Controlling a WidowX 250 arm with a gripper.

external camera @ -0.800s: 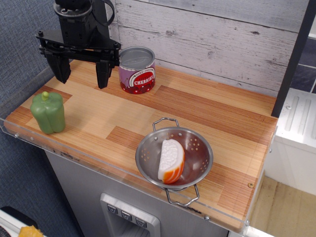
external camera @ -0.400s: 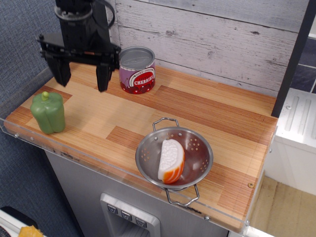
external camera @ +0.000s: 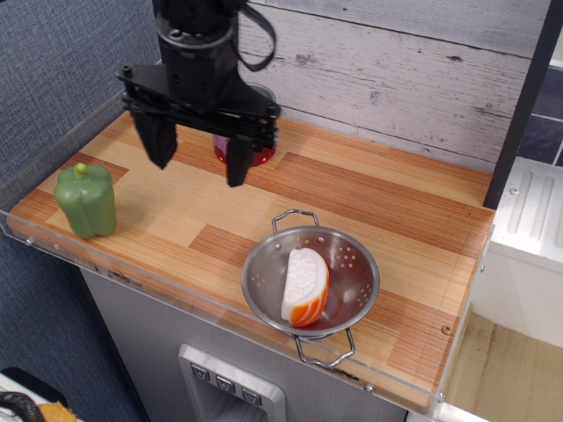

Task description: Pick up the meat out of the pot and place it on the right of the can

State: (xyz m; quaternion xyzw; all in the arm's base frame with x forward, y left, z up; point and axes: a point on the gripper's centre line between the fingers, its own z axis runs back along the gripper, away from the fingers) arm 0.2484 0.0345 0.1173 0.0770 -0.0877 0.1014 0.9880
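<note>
The meat (external camera: 304,286), a half-round white slice with an orange rind, stands on edge inside the pot (external camera: 351,256), a shiny steel colander at the front right of the wooden counter. The can (external camera: 255,156) stands at the back near the wall, mostly hidden behind my arm; only a bit of its purple and red base shows. My gripper (external camera: 199,157) is open and empty, its two black fingers pointing down above the counter, in front of the can and to the upper left of the pot.
A green toy pepper (external camera: 86,200) stands at the counter's left front. A grey plank wall runs along the back. The counter (external camera: 387,202) has a clear plastic rim along its front and left edges. A white appliance stands to the right.
My gripper has moved right and toward the front, from left of the can to in front of it, now covering most of the can. It stays open. The meat and pot have not moved.
</note>
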